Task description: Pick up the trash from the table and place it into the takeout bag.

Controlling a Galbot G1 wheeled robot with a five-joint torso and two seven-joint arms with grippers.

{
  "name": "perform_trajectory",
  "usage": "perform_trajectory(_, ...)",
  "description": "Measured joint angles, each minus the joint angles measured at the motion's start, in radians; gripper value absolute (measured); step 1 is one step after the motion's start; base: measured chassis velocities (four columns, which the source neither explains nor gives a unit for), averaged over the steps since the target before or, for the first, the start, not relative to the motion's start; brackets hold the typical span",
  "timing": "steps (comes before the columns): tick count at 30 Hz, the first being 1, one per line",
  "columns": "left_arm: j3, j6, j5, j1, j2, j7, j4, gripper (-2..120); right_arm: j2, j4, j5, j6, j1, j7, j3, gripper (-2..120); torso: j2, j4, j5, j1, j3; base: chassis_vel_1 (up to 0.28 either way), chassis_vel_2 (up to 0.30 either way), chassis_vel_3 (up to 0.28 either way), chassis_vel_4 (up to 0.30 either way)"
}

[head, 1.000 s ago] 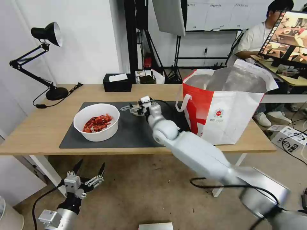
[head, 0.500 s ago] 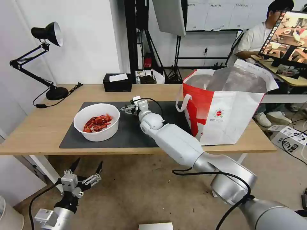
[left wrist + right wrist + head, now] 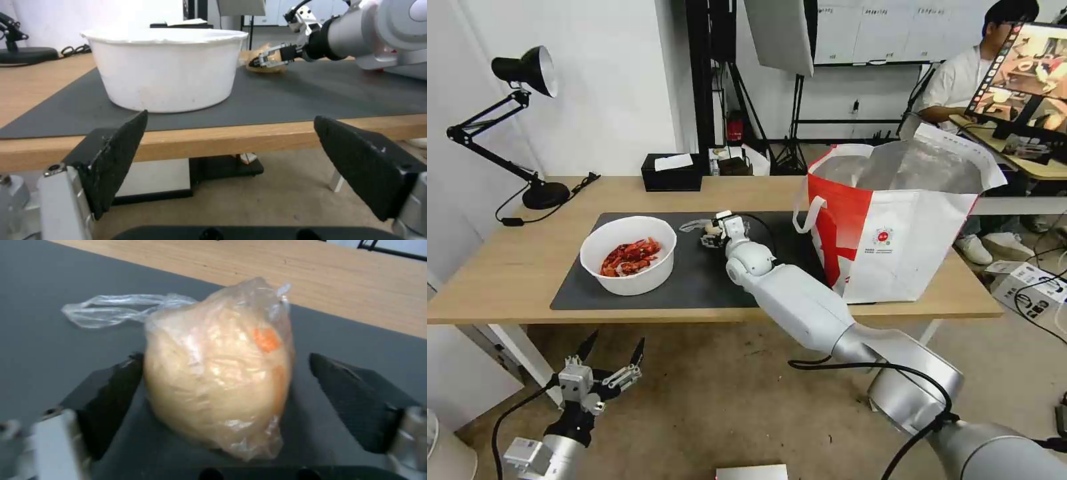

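Right gripper [image 3: 222, 400] agape astride bun [image 3: 218, 373] on mat [image 3: 694, 280] (light-wood table [image 3: 507, 267]); left gripper [image 3: 614, 350] spread below.

right hand [image 3: 222, 400] open, extended forward, left hand [image 3: 614, 357] open, low

Down below the tabletop [image 3: 249, 135] edge, the left end effector [image 3: 231, 166] hangs with its two black pads spread wide. A white bowl [image 3: 164, 68] stands on the dark mat [image 3: 311, 96]; beyond it, the right end effector [image 3: 267, 61] sits at what looks like a beige bun [image 3: 269, 68].
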Motion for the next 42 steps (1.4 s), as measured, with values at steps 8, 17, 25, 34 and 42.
perform_trajectory(8,0.006,-0.003,0.006,0.000,-0.003,0.000,-0.001,100,-0.008,0.021,0.015,0.004,-0.005,-0.002,0.000,65,0.000,0.0000,0.0000,0.000,0.000,0.000,0.000,0.000,0.000)
perform_trajectory(17,0.008,-0.006,0.008,0.000,-0.002,0.000,0.000,100,-0.046,0.100,0.033,0.024,-0.039,0.016,-0.008,31,0.000,0.0002,0.0000,0.000,0.000,0.000,0.000,0.000,0.000)
perform_trajectory(25,0.019,-0.009,0.018,0.003,-0.002,0.000,-0.001,100,-0.136,0.256,-0.040,0.091,-0.102,0.081,-0.016,7,0.000,0.0000,0.0001,0.000,0.000,0.000,0.000,0.000,0.000)
perform_trajectory(34,0.027,-0.009,0.028,0.007,-0.006,-0.001,-0.013,100,-0.283,0.567,-0.194,0.188,-0.239,0.146,-0.009,4,0.000,-0.0001,0.0003,0.000,0.000,0.000,0.000,0.000,0.000)
perform_trajectory(42,0.041,-0.011,0.055,0.018,-0.022,-0.001,-0.022,100,-0.349,0.744,-0.417,0.334,-0.382,0.205,0.052,4,0.000,0.0000,0.0001,0.000,0.000,0.000,0.000,0.000,0.000)
